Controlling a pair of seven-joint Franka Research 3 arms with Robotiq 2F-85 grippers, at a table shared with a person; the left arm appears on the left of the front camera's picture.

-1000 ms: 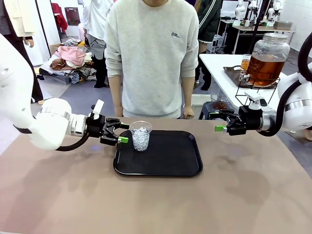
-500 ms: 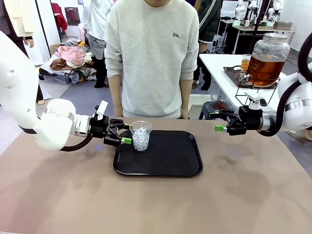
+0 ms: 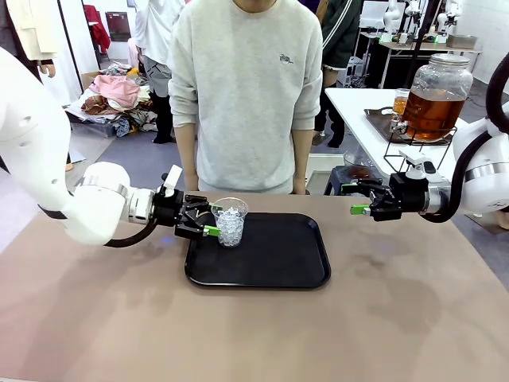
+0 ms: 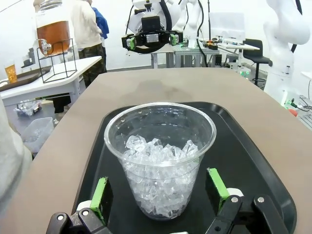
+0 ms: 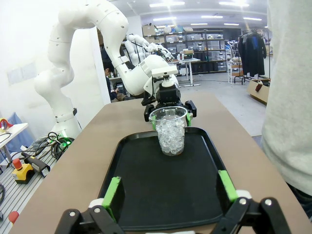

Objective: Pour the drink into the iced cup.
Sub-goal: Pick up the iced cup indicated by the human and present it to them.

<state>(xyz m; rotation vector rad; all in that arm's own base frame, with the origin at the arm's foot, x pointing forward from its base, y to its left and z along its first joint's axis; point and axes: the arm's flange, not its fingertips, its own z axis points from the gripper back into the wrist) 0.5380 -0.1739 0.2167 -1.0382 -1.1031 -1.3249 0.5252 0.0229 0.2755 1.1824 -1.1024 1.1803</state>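
Note:
The iced cup (image 3: 230, 223), a clear plastic cup full of ice cubes, stands upright at the far left of the black tray (image 3: 278, 263). My left gripper (image 3: 213, 220) is open, level with the cup, its green pads (image 4: 101, 195) on either side of the cup (image 4: 160, 156) with small gaps. My right gripper (image 3: 355, 199) hangs open and empty above the table, right of the tray, facing the cup (image 5: 171, 131). The drink (image 3: 432, 111), amber liquid, fills a big glass jar on a wire stand on the white side table at the right.
A person in a grey sweater (image 3: 246, 87) stands at the far edge, arms down. A small glass of amber liquid (image 3: 400, 102) sits on a dark tray beside the jar. Bare brown tabletop (image 3: 238, 334) spreads in front of the tray.
My left gripper has slid right toward the cup, so its open fingers now flank it. The right arm, cup and tray have stayed put.

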